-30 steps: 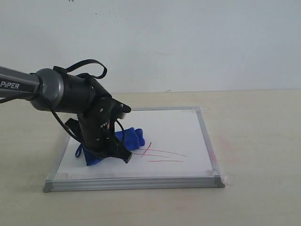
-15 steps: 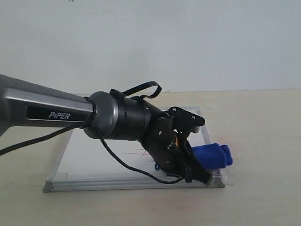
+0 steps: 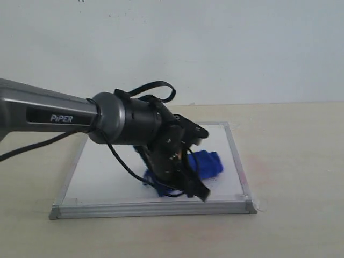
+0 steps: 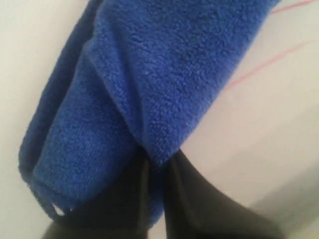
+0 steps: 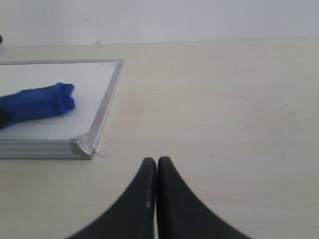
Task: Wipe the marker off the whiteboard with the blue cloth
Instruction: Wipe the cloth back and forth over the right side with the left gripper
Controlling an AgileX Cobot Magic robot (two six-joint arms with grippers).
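On the pale surface (image 3: 290,134), the blue cloth (image 3: 207,164) is clamped in the left claw (image 4: 157,172) against the whiteboard (image 3: 107,166), and the marker (image 4: 259,64) beside it should be wiped next.

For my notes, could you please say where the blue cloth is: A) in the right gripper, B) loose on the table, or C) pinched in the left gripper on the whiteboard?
C: the left gripper is shut on the blue cloth, which lies on the whiteboard.
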